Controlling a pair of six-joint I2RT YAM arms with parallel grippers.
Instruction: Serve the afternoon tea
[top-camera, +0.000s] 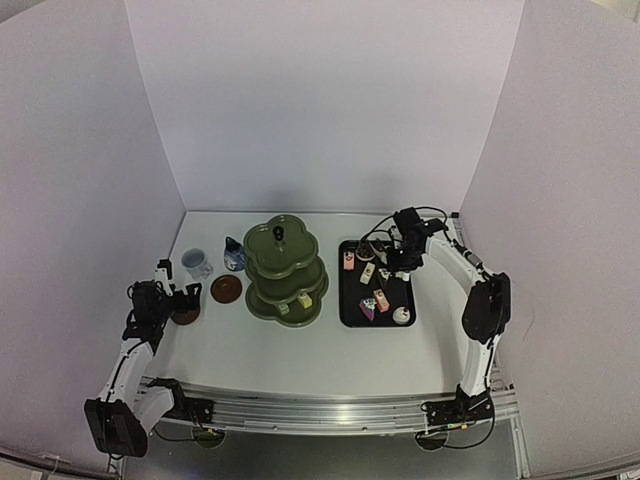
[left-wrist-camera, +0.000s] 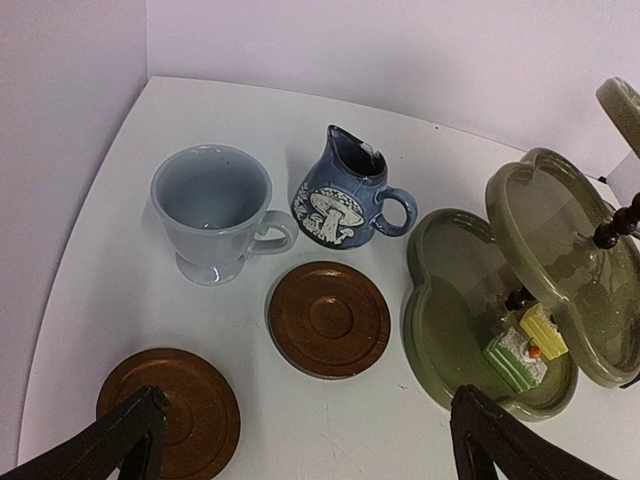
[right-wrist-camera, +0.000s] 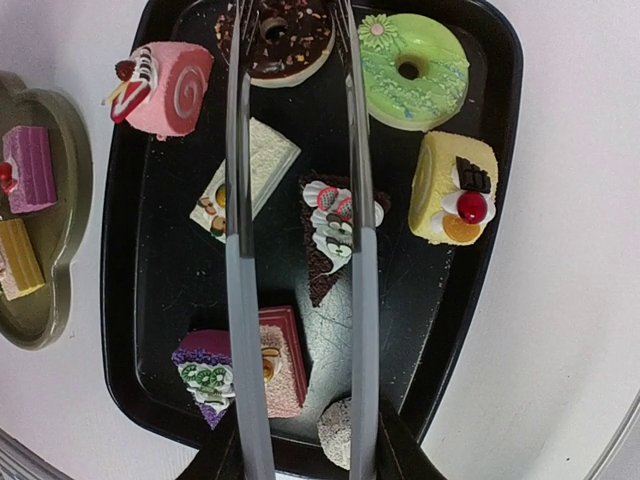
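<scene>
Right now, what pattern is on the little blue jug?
White mushrooms on the blue jug; best in the left wrist view.

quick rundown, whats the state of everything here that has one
pale blue mug: upright, empty
blue-and-white pot: upright, beside the mug
near coaster: flat, bare
far coaster: flat, bare
stand: upright, a few cakes on it
black tray: holds most of the cakes
tongs: held, arms apart over the tray
left gripper: open, holding nothing
right gripper: shut on the tongs

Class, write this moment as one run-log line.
left end effector: open, empty, by coaster | right end effector: shut on metal tongs over black tray | three-tier stand: cakes on lowest tier
</scene>
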